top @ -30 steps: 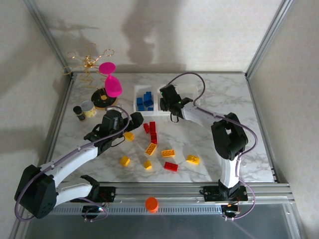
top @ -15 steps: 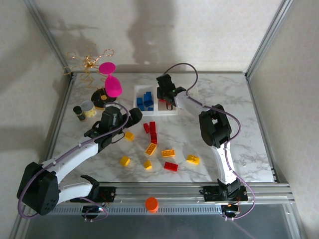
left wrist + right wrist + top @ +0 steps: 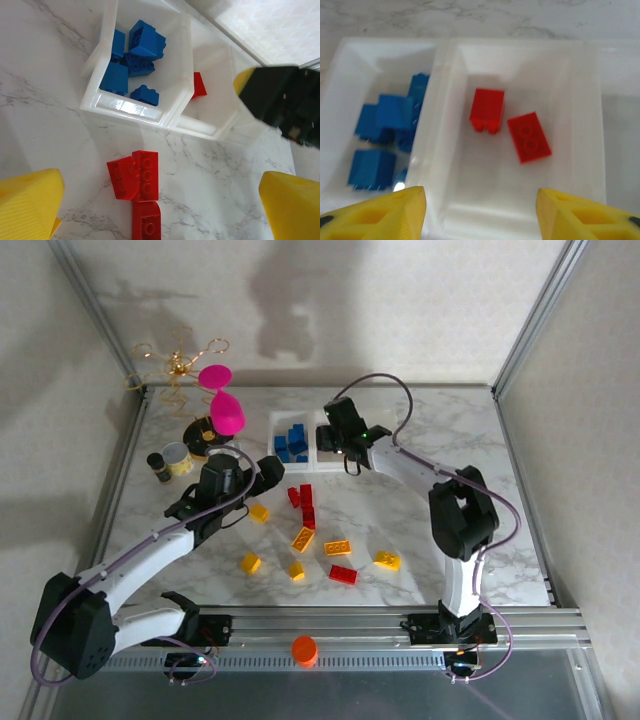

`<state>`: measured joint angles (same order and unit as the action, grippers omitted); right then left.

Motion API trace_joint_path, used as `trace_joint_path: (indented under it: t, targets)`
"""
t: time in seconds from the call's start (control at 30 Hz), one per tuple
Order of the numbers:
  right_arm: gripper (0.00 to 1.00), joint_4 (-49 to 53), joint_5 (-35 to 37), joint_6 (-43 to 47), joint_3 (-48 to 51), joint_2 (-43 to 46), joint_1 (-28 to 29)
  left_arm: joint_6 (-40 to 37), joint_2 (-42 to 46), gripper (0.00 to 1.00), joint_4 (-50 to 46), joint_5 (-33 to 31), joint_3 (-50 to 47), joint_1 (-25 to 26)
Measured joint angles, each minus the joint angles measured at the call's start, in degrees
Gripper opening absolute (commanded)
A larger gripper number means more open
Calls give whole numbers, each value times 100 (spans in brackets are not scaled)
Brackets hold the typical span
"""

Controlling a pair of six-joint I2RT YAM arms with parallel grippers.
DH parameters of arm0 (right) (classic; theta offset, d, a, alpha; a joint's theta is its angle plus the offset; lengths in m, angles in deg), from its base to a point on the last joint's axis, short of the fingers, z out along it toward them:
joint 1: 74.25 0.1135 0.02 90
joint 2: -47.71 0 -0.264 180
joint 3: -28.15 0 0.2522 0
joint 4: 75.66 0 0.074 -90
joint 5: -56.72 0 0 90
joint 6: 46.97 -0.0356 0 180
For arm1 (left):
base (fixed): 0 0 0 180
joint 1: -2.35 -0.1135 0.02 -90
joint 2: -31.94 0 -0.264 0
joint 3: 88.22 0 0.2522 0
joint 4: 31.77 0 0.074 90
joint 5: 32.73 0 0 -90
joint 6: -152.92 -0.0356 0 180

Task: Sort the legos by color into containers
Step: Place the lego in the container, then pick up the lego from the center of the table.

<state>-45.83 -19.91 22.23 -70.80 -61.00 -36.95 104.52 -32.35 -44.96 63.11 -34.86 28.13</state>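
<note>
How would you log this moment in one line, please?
right gripper open over middle bin; two red legos inside; left gripper open over loose legos

We see blue legos point(image 3: 377, 127) and red legos point(image 3: 487, 107) in whitish containers point(image 3: 439, 90); yellow legos point(image 3: 337, 547) on the white, grey-veined marble table point(image 3: 400, 520); orange cap point(image 3: 304, 650).

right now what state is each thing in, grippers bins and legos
left gripper, open, empty
right gripper, open, empty, over middle bin
left bin, holds blue legos
middle bin, holds two red legos
loose red legos, on the table
yellow legos, on the table
</note>
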Motion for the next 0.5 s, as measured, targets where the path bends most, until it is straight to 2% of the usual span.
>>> trace_joint_path:
  t: [0.17, 0.5]
  targets:
    - [67, 66, -120, -223, 671, 503, 459, 2, 428, 100, -96, -4, -177, 7]
    - [73, 306, -168, -1040, 1434, 586, 1388, 101, 957, 100, -590, -131, -675, 4]
